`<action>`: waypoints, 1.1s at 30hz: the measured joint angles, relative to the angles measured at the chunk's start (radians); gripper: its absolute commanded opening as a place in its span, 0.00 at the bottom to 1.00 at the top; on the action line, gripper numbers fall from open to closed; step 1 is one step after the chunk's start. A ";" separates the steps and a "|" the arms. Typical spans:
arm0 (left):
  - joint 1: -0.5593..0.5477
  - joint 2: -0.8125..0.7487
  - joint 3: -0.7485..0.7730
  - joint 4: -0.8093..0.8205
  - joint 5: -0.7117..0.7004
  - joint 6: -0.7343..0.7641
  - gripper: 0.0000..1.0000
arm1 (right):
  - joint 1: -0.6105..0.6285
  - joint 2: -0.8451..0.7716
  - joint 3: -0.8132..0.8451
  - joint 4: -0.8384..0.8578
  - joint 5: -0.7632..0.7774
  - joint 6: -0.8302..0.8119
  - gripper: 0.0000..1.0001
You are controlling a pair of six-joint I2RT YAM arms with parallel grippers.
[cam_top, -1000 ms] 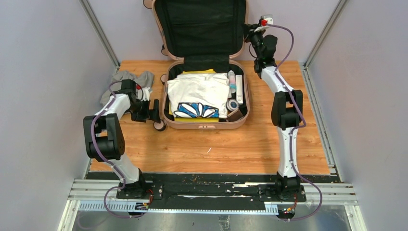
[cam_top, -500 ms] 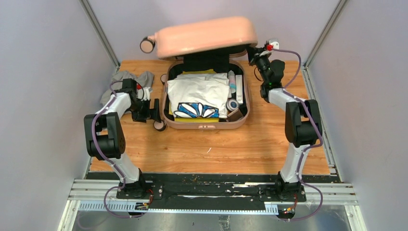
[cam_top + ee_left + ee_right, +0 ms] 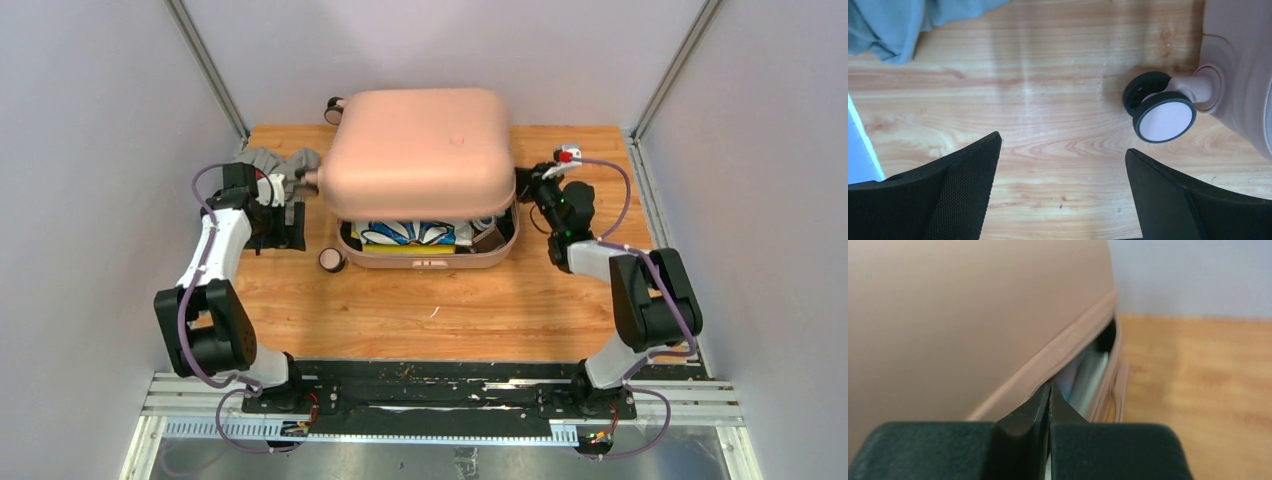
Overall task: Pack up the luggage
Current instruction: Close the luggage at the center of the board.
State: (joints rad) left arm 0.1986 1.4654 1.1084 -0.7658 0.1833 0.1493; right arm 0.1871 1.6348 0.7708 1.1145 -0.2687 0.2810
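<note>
You have the luggage [image 3: 415, 140] at the table's [image 3: 450, 310] back middle, lid tilted low over its packed base, open board in front, your right gripper [image 3: 1049, 401] pinched shut, tips seemingly against the lid's right rim, and your left gripper [image 3: 1063, 150] spread wide, holding nothing, near a wheel [image 3: 1164, 117].

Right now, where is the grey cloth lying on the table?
In the top view, the grey cloth lies crumpled at the far left of the table. It is outside the pink luggage, just to its left, and just beyond the open left gripper.
</note>
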 measured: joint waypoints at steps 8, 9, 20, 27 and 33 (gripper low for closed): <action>0.014 -0.079 -0.022 -0.048 -0.046 0.027 1.00 | 0.022 -0.247 -0.243 -0.110 0.070 0.089 0.13; 0.014 -0.085 -0.025 -0.049 -0.051 0.032 1.00 | 0.022 -0.277 -0.251 -0.130 0.086 0.095 0.18; 0.014 -0.269 -0.063 -0.113 -0.101 0.100 1.00 | -0.033 -0.347 -0.020 -0.565 0.230 0.190 0.45; 0.014 -0.359 0.020 -0.224 -0.084 0.140 1.00 | -0.056 -0.093 0.381 -0.856 0.208 0.226 0.48; 0.014 -0.296 0.234 -0.253 -0.060 0.116 1.00 | -0.060 0.137 0.566 -1.047 0.138 0.245 0.47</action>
State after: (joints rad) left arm 0.2131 1.1698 1.3426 -1.0183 0.1238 0.2653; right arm 0.1276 1.7714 1.3373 0.0673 -0.1310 0.5262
